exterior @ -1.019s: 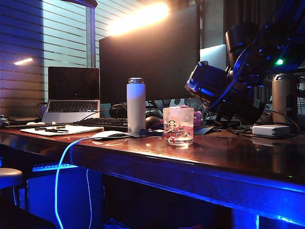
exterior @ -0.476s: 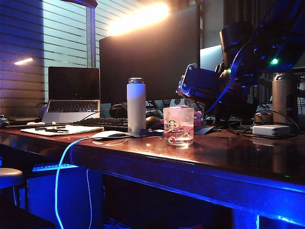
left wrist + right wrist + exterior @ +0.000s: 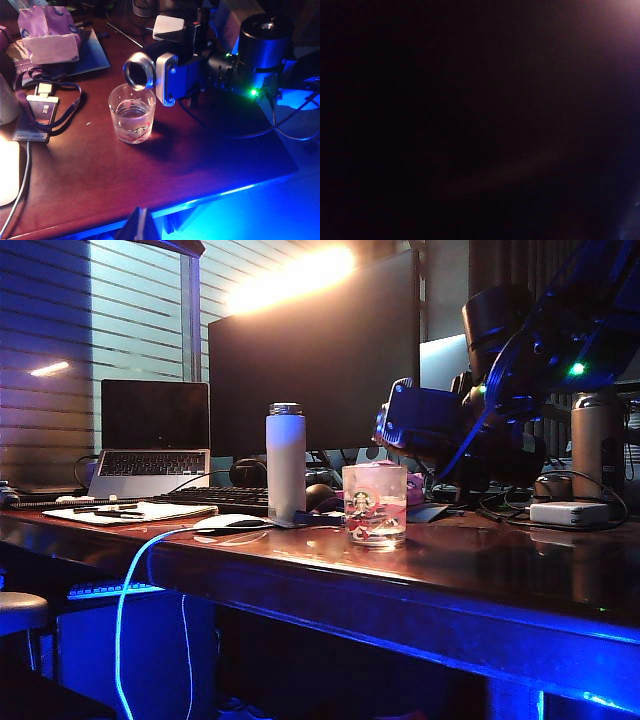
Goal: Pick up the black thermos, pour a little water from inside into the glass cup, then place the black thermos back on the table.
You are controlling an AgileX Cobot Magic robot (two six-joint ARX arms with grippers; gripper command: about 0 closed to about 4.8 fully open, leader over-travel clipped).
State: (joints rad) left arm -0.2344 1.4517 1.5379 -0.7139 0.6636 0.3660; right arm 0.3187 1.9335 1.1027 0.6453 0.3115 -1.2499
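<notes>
The right gripper (image 3: 172, 80) clamps the black thermos (image 3: 150, 67), tipped sideways with its mouth above the glass cup (image 3: 132, 120). Since a second ago it has swung nearer the cup. The left gripper is shut and empty.

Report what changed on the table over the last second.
The right pincer, clamped on the black thermos, swung left and tipped its mouth over the glass cup. The cup, white bottle and table stayed put.
</notes>
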